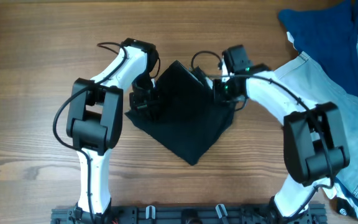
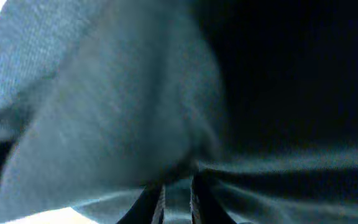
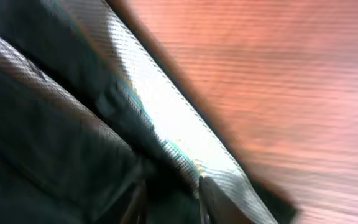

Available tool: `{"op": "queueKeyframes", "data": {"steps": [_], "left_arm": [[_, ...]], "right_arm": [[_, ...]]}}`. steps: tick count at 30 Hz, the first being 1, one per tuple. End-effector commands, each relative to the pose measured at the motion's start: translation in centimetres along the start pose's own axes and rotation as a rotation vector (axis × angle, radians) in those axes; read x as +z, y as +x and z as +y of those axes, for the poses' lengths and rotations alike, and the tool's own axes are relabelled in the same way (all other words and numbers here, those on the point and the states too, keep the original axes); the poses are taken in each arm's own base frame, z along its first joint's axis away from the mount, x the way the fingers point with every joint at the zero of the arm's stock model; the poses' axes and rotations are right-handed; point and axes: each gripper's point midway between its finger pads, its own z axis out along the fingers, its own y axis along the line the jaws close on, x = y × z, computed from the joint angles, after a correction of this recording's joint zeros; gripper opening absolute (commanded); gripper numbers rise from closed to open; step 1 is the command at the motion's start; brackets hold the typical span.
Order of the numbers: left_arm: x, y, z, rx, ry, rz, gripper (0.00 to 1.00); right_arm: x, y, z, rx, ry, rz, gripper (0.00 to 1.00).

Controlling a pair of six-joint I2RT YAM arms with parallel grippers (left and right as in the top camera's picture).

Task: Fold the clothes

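- Overhead view first: the black shorts (image 1: 182, 118) sit in the middle of the frame as a dark diamond on the wooden table (image 1: 36, 62), right between my two arms
- left gripper (image 1: 143, 96) is on the diamond's left corner and right gripper (image 1: 224, 89) is at its upper right edge
- left wrist cam is nearly all fabric. Creases run straight into the fingertips at the bottom of the frame, but I read that one as opening to let go of the shorts
- right wrist cam shows a shiny stitched edge running diagonally down to the fingers, with cloth between them and the table blurry behind. That one is letting go of the shorts too, with the edge raised off the wood
- handling guess: thin, light and floppy with zero stiffness, so anything I'm not holding will sag and drag. The weave looks a bit slick, so a shallow pinch could slip out
- I'd take hold at seams, hems or the waistband where the layers are thicker, and keep both corners level so the fold lands flat
- the denim garment (image 1: 347, 124) and blue cloth (image 1: 322, 31) are on the right side of the frame, well apart from the shorts, and I'm leaving them alone
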Motion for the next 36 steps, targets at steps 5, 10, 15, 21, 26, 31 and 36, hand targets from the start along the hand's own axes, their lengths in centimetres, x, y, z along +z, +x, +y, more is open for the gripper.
{"op": "queueKeyframes", "data": {"steps": [5, 10, 15, 21, 26, 31, 36], "left_arm": [[-12.7, -5.5, -0.8, 0.217, 0.153, -0.583, 1.00], [-9.7, -7.0, -3.0, 0.499, 0.257, -0.518, 1.00], [-4.7, -8.2, -3.7, 0.553, 0.312, -0.392, 1.00], [0.7, -3.9, -6.4, 0.672, 0.454, -0.136, 0.78], [2.2, -3.2, -7.9, 0.766, 0.420, -0.140, 0.04], [1.1, -6.3, -4.8, 0.644, 0.348, -0.202, 0.04], [-8.5, -14.7, 7.8, 0.202, 0.349, -0.469, 0.04]], "right_arm": [[-15.8, -7.0, 2.2, -0.042, -0.006, -0.391, 0.46], [-18.3, -5.0, 2.0, -0.048, -0.002, -0.381, 0.51], [-17.9, -4.2, 1.7, -0.037, 0.008, -0.342, 0.52], [-17.8, -4.0, 1.6, -0.036, 0.011, -0.332, 0.52], [-17.7, -3.7, 1.5, -0.036, 0.014, -0.322, 0.52], [-17.7, -3.5, 1.2, -0.036, 0.033, -0.312, 0.52], [-17.7, -3.5, 0.8, -0.031, 0.053, -0.313, 0.52]]}}
